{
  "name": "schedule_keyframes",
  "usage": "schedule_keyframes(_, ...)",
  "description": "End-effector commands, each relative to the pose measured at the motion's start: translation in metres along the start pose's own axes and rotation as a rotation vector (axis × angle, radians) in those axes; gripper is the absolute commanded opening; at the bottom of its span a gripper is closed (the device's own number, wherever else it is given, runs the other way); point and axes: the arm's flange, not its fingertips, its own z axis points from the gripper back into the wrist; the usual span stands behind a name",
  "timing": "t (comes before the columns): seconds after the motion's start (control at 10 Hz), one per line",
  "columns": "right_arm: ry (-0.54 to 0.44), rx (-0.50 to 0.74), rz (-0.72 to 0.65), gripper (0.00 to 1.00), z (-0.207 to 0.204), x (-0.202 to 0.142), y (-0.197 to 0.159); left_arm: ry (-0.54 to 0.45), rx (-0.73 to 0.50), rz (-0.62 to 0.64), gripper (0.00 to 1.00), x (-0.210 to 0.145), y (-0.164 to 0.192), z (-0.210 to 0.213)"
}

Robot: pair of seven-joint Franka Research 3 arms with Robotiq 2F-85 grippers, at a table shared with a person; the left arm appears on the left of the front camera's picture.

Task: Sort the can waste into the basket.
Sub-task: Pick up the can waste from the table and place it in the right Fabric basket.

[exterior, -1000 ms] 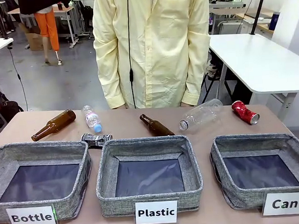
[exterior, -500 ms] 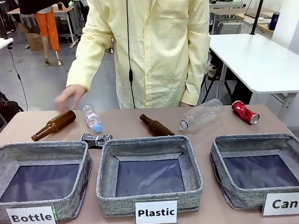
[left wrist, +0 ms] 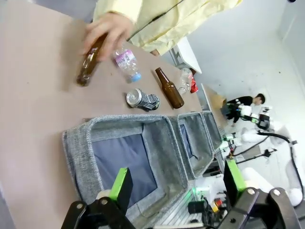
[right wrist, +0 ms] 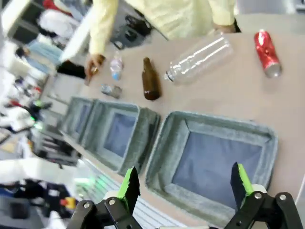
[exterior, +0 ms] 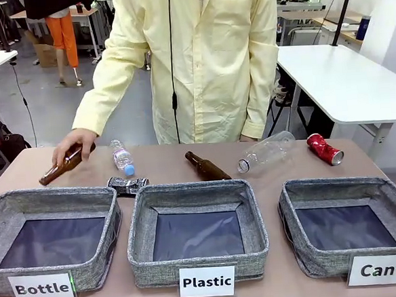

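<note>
**Both cans outside the Can basket; person's hand now on a bottle**

The red can lies untouched just behind the Can basket, near its far edge. The black can lies well to the left of that basket, beyond the Plastic basket. Within the last second the person's hand was brought down onto a brown bottle farther left still. Neither can was shifted, so sorting is judged not begun. The left gripper and right gripper are held wide, empty. A clear plastic bottle lies left of the red can, apart from it; no obstruction is noted

Bright, even indoor light, soft shadows.
Your front view is sharp; both wrist views tilt and blur softly, and the person's hand smears.
</note>
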Motion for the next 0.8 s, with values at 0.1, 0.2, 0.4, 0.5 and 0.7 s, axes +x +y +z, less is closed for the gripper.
schedule_keyframes(0.1,0.126,-0.218,0.199,1.0,-0.071,0.008,0.052,-0.018,-0.023,-0.022,1.0,0.001,0.0,0.001)
schedule_keyframes(0.2,0.167,-0.33,0.248,1.0,-0.092,0.019,0.06,-0.018,-0.023,-0.022,1.0,0.001,0.0,0.001)
schedule_keyframes(0.4,0.238,-0.444,0.301,1.0,-0.132,0.04,0.053,-0.018,-0.023,-0.022,1.0,0.001,0.0,0.001)
schedule_keyframes(0.5,0.248,-0.455,0.327,1.0,-0.145,0.046,0.046,-0.018,-0.023,-0.022,1.0,0.001,0.0,0.001)
schedule_keyframes(0.7,0.199,-0.468,0.181,1.0,-0.14,0.037,0.066,-0.018,-0.023,-0.022,1.0,0.001,0.0,0.001)
